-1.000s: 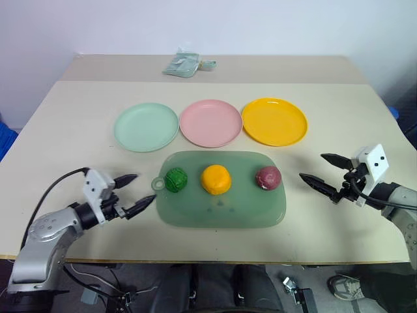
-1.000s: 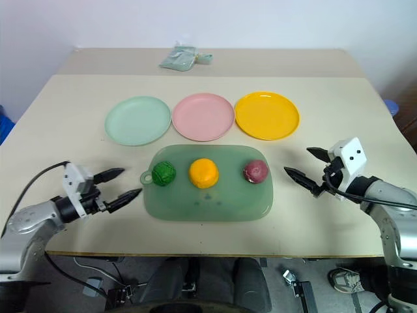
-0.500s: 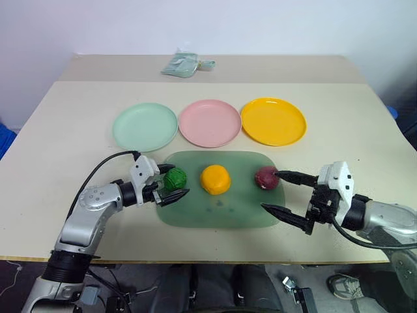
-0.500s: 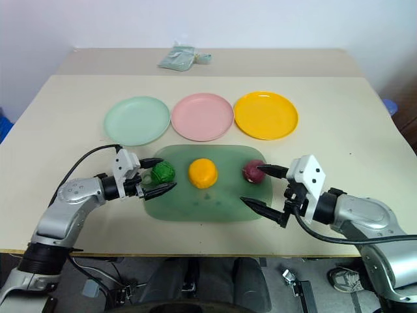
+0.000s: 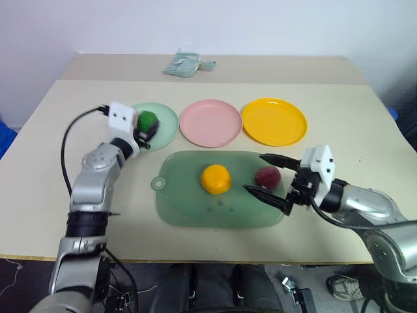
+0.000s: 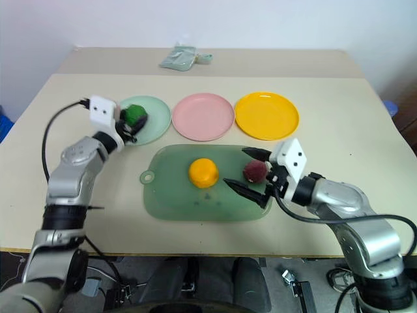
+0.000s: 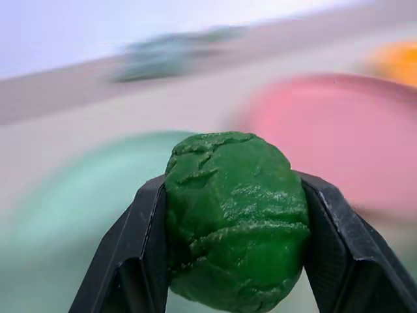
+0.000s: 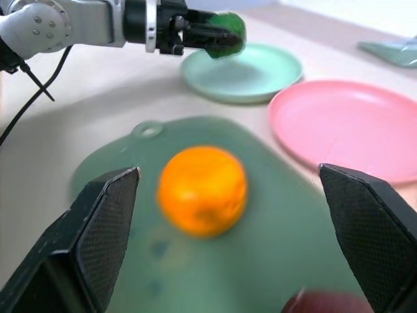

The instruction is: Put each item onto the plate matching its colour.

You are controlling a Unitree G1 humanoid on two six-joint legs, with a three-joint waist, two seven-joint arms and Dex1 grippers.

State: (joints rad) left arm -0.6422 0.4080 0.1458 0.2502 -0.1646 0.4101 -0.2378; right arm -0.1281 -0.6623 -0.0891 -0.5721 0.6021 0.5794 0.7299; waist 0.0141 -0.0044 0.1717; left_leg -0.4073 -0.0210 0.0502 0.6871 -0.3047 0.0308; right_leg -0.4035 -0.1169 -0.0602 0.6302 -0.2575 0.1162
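Observation:
My left gripper (image 5: 146, 128) is shut on the dark green bumpy ball (image 5: 148, 120), holding it over the mint green plate (image 5: 167, 119); the ball (image 7: 236, 218) sits squeezed between both black fingers. The orange ball (image 5: 215, 178) and the maroon ball (image 5: 267, 177) rest on the translucent green board (image 5: 189, 208). My right gripper (image 5: 255, 173) stands open and level, its fingers on either side of the maroon ball; I cannot tell whether they touch it. The pink plate (image 5: 210, 122) and yellow-orange plate (image 5: 274, 121) hold nothing.
A small pale green packet (image 5: 186, 64) lies at the table's far edge. The three plates stand in a row just behind the board. A black cable loops from my left arm over the table's left side.
My left gripper shut on the green ball, lifted it off the board and carried it away to above the mint plate. My right gripper moved left to the maroon ball, still open.

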